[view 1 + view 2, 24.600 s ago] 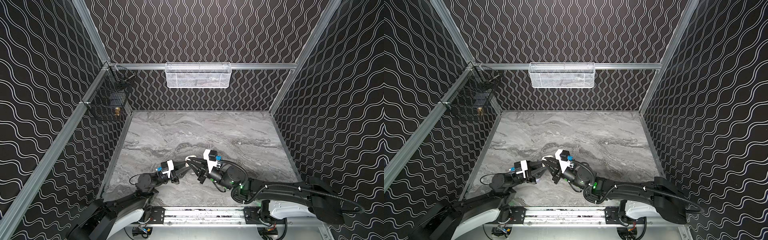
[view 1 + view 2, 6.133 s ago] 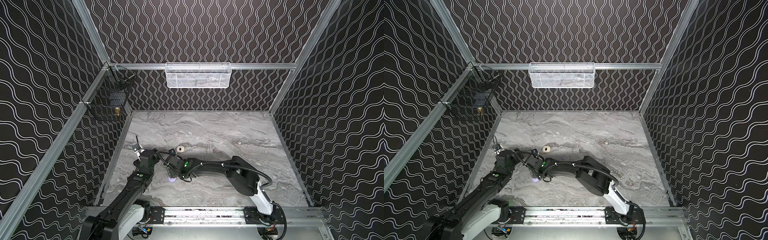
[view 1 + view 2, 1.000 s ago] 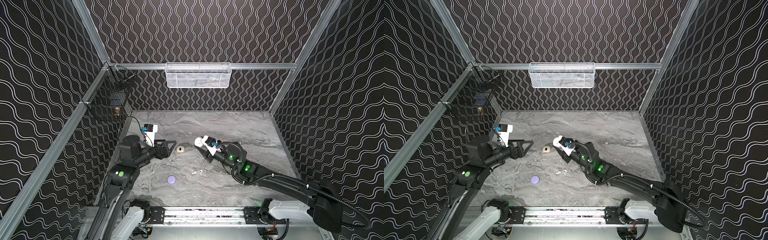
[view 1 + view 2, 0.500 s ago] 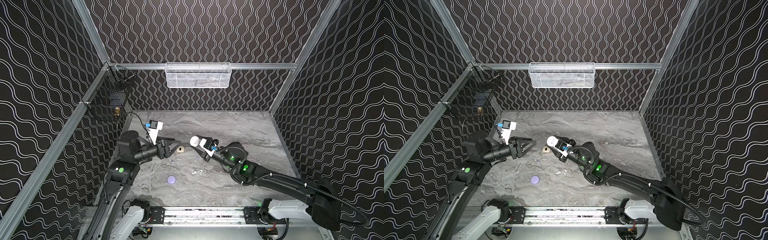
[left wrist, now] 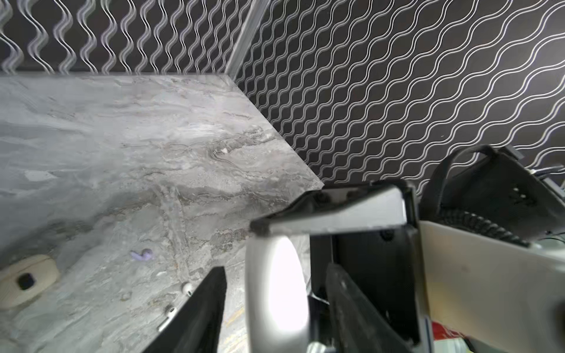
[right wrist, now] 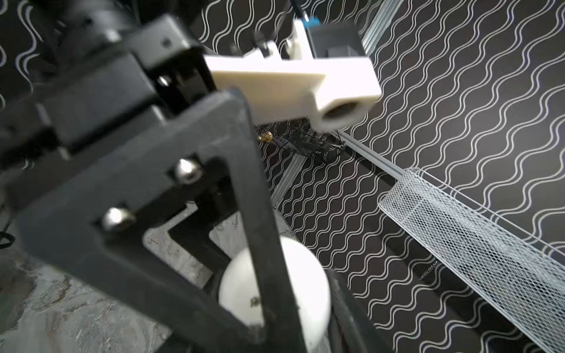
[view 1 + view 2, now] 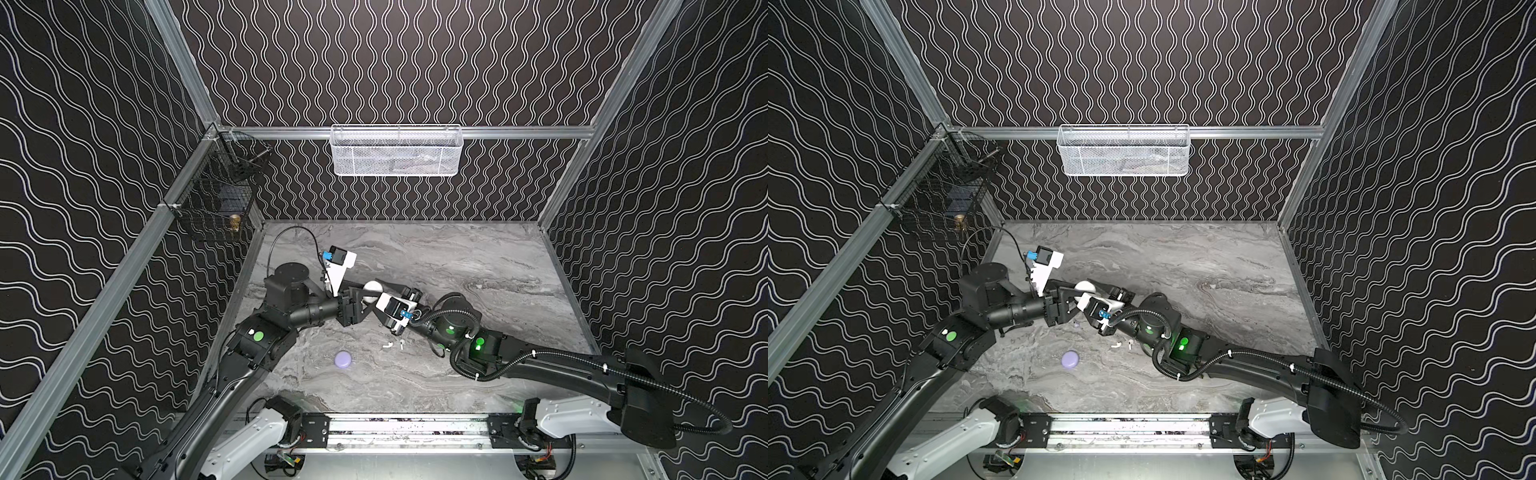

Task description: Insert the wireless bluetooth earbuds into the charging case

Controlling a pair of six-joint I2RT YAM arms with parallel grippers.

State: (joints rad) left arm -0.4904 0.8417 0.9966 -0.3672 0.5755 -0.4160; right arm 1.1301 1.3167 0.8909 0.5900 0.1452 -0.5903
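right gripper [image 7: 376, 296] grips the white charging case [image 7: 372, 286] (aloft) while left gripper [image 5: 276, 269] stands open around it.

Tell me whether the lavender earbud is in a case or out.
Out. The lavender earbud lies on the bare table, apart from the cream case; the lavender case sits elsewhere.

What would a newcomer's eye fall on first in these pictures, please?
Mid-table, the right gripper holds a white case, and the left gripper flanks it with open jaws. Nearer the front, a lavender case and two white earbuds lie on the marble table.
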